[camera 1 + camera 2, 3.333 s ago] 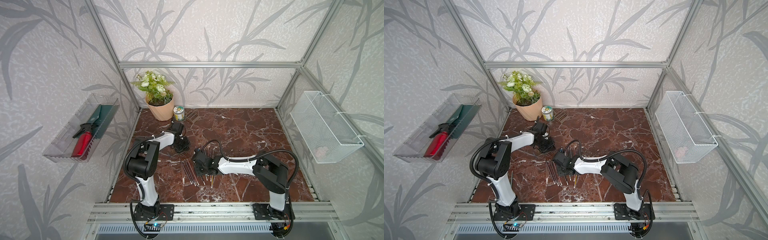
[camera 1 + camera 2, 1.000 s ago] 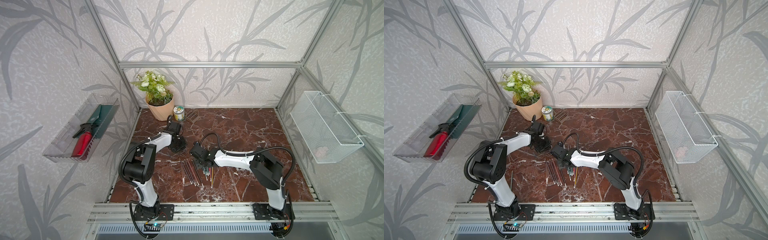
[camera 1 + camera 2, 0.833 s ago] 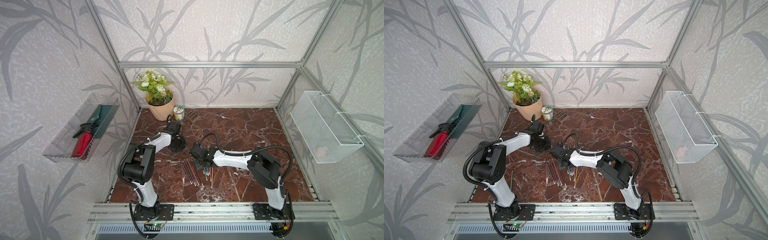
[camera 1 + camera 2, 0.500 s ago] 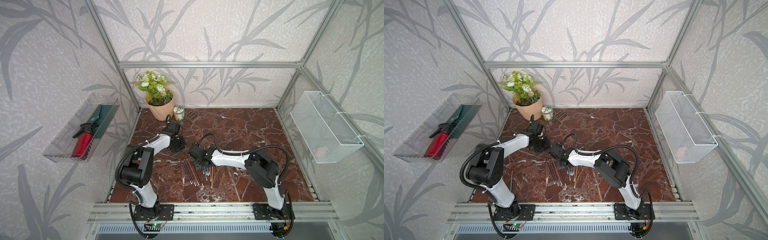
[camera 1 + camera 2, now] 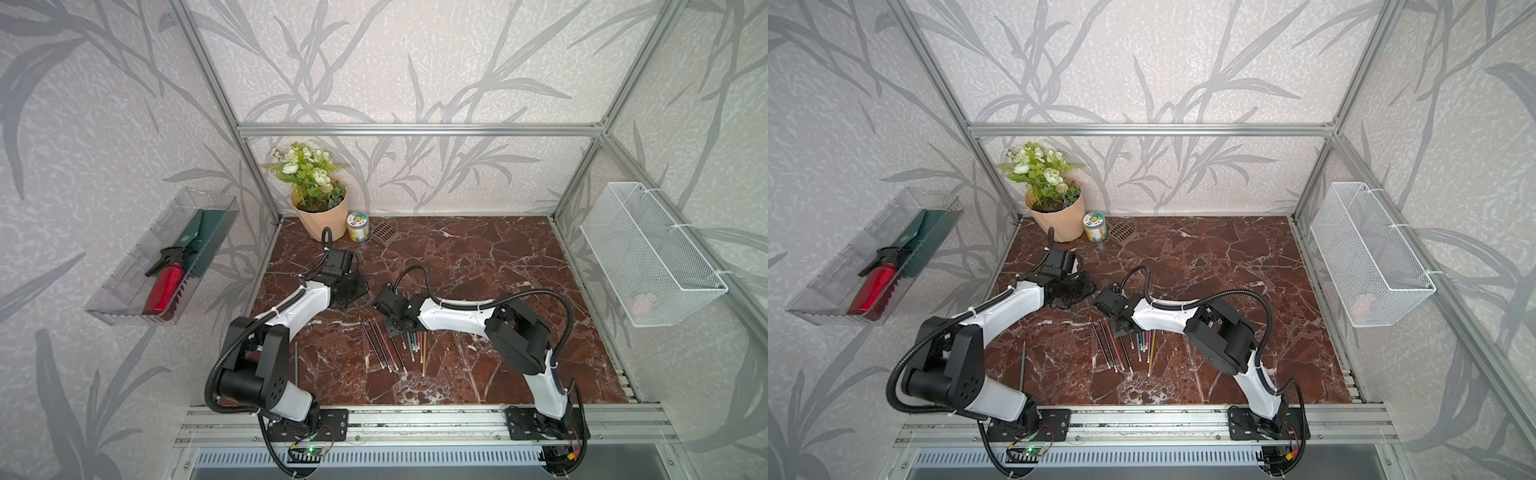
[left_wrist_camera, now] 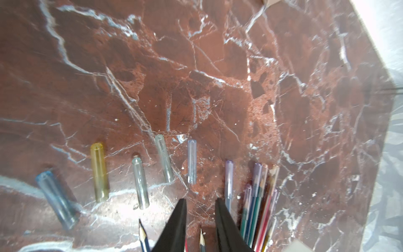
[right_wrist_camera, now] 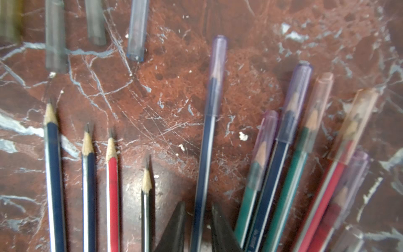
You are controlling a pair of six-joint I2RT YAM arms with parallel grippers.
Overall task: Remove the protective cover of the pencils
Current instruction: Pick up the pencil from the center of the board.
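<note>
Purple cap [image 7: 218,65] comes next: once our right gripper [image 7: 197,204] clamps its pencil [image 7: 209,131], we close the empty, parted left gripper [image 6: 200,200] on the cap alone and pull straight.

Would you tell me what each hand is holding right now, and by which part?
Right hand holds nothing yet, its open fingers either side of a capped blue pencil's shaft; left hand holds nothing.
</note>
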